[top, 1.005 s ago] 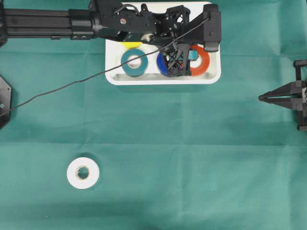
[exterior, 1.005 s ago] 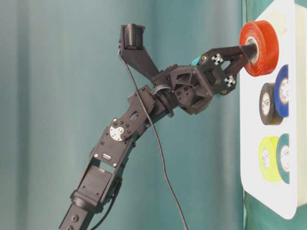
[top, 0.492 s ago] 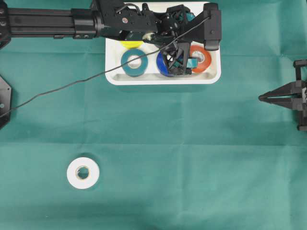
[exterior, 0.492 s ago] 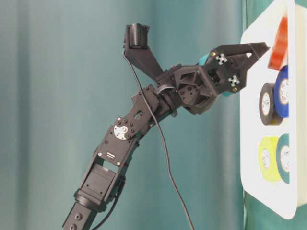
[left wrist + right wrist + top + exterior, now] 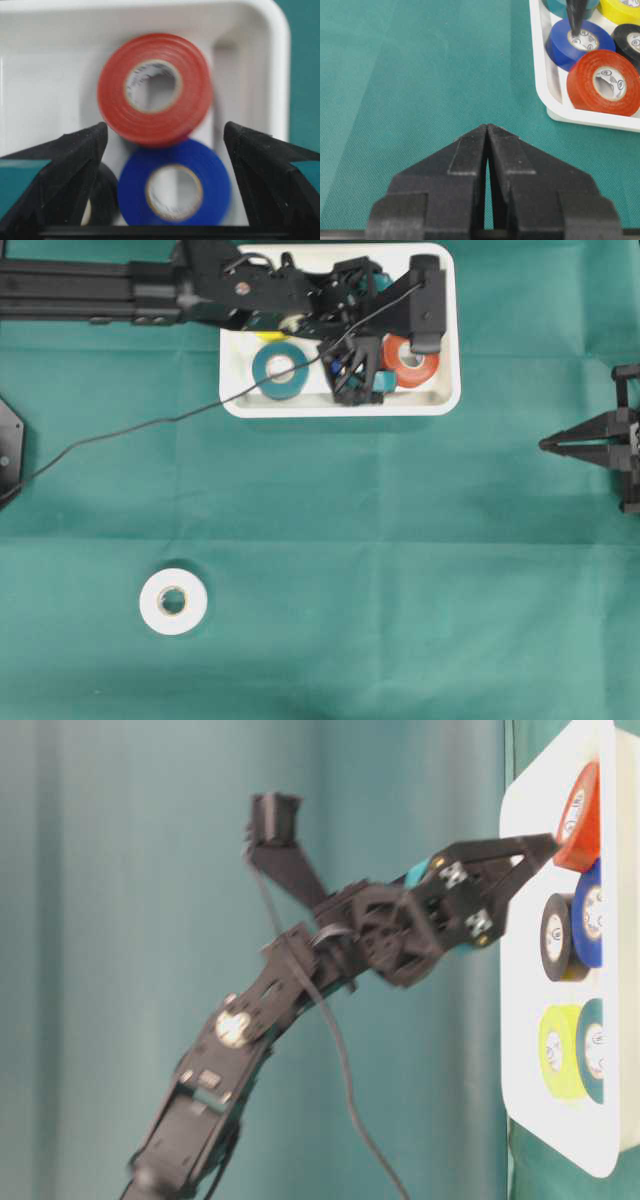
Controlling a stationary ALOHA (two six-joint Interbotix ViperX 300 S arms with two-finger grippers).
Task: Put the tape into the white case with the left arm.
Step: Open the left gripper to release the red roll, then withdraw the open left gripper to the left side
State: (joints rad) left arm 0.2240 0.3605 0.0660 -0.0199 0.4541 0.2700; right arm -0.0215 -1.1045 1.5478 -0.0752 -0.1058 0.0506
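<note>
1. White case (image 5: 445,400): held 5 rolls; teal, yellow, blue and black were all inside.
2. Left gripper (image 5: 162,150): jaws stood wide apart over the case, gripping nothing.
3. Right gripper (image 5: 548,444): jaws together, parked well apart.
4. White tape (image 5: 172,601): lay on the cloth, not yet collected.
5. Red tape (image 5: 410,360): rested in the case, judged delivered.

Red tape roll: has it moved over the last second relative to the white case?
Yes. The red tape roll, previously on the left gripper's finger, now lies released in the white case, resting partly on the blue roll.
</note>
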